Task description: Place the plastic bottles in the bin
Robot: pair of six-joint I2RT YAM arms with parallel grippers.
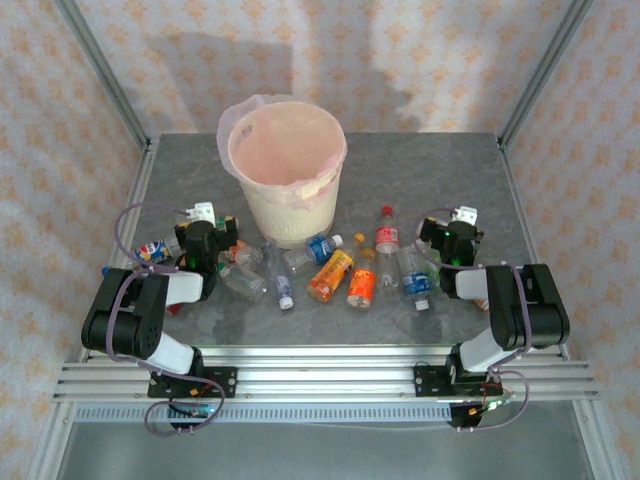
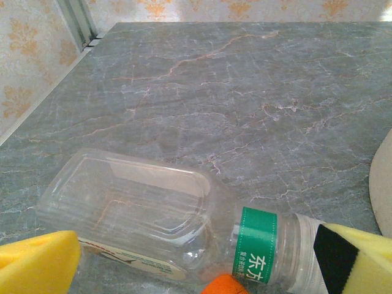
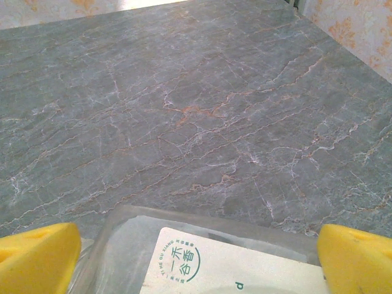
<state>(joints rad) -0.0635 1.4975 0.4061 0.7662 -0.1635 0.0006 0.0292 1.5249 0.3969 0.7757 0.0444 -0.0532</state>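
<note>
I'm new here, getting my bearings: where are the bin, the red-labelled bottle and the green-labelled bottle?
Bin (image 1: 288, 215): top view, cream outer wall.
Red-labelled bottle (image 1: 387, 240): top view, its label.
Green-labelled bottle (image 2: 254, 245): left wrist view, its green label.

Bright, even light covered the tabletop (image 1: 420, 165); the bin (image 1: 290, 212) threw soft shadows on the rear wall (image 1: 330, 60); all views were slightly soft.
</note>
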